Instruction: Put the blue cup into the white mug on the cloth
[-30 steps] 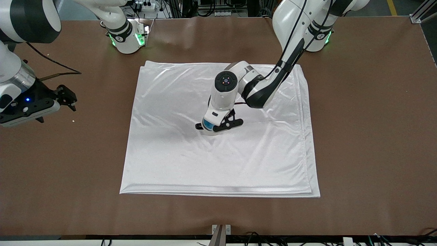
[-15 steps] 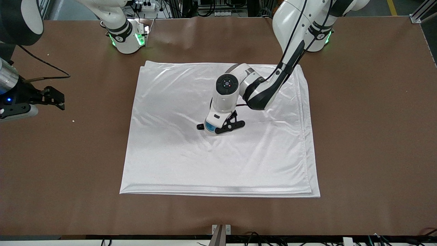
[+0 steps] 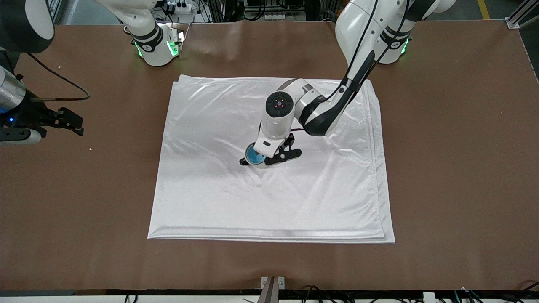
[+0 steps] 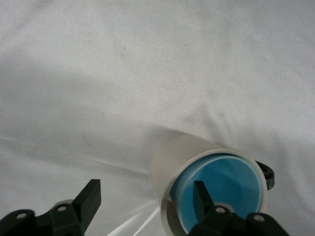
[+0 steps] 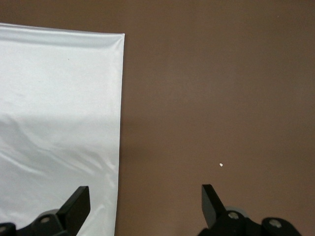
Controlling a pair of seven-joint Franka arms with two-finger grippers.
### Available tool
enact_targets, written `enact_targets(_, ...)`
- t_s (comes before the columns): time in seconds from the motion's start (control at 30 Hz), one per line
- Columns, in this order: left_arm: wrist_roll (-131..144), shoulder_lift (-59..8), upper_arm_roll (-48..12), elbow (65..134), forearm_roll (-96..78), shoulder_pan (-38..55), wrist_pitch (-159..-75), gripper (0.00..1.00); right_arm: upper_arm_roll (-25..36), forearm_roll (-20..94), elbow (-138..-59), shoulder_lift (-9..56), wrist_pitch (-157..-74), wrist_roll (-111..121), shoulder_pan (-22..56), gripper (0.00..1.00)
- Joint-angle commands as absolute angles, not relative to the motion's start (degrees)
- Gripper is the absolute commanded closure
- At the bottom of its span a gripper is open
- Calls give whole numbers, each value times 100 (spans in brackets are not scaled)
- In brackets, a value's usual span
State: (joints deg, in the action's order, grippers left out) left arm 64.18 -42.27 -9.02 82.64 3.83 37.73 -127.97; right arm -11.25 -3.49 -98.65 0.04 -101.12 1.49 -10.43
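A: Two cups nest mid-cloth (image 3: 210, 198): the blue cup (image 4: 221, 191) sits inside the white mug (image 4: 165, 167). Why?

B: The left gripper (image 3: 269, 159) stands spread, released. The right gripper (image 5: 142, 206) waits, parted, over bare table.

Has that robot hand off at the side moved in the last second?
Yes. The right gripper has drawn back from the cloth, toward the table's edge at the right arm's end.
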Motion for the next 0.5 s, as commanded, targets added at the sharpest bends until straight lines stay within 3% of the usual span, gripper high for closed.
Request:
enact_targets(0.0,6530,-4166,-861,8191,554,3832,-12762,4,-801,-264,-10512,-483,-10389,18,-827,0)
enact_targets(0.1,6530,-4087,-861,8191,554,3823,-12753,0,-493,-255,-10529,-475,-10406,18,-624,0)
enact_targets(0.47,6513,-3753,-818,8200,1036,3613,-12463,0,-475,-229,-10451,-422,-10371,-263,-615,0)
